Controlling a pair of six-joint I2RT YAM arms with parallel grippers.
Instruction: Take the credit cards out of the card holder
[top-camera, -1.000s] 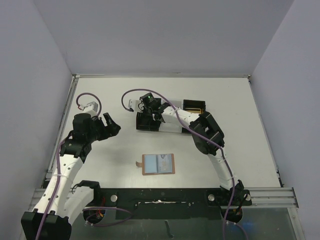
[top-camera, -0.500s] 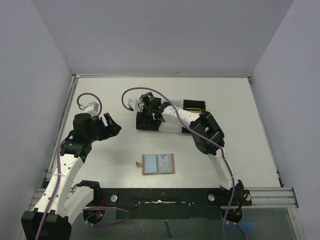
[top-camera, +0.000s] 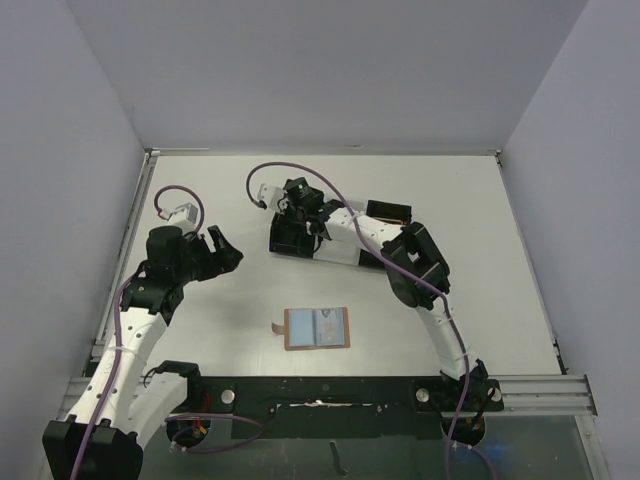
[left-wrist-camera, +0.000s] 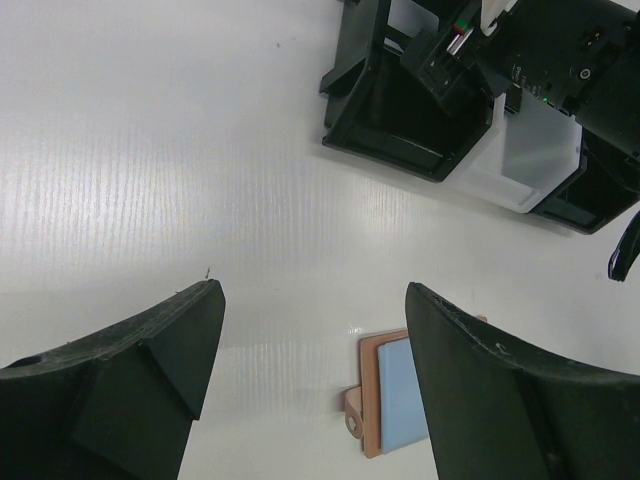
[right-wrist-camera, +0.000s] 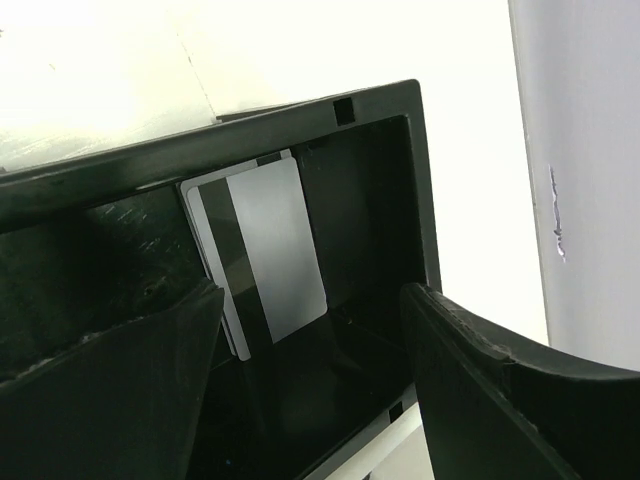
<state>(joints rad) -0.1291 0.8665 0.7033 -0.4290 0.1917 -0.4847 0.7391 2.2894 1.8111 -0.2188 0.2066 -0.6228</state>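
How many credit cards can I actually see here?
2: silver-grey cards with dark stripes, one over the other, sit inside an end compartment of the black tray. Others may be hidden beneath them or inside the card holder.

Bare table (top-camera: 250, 290) all around card holder (top-camera: 317, 328)

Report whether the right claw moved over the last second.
Yes; the right claw shifted slightly toward the far wall, away from the card holder.
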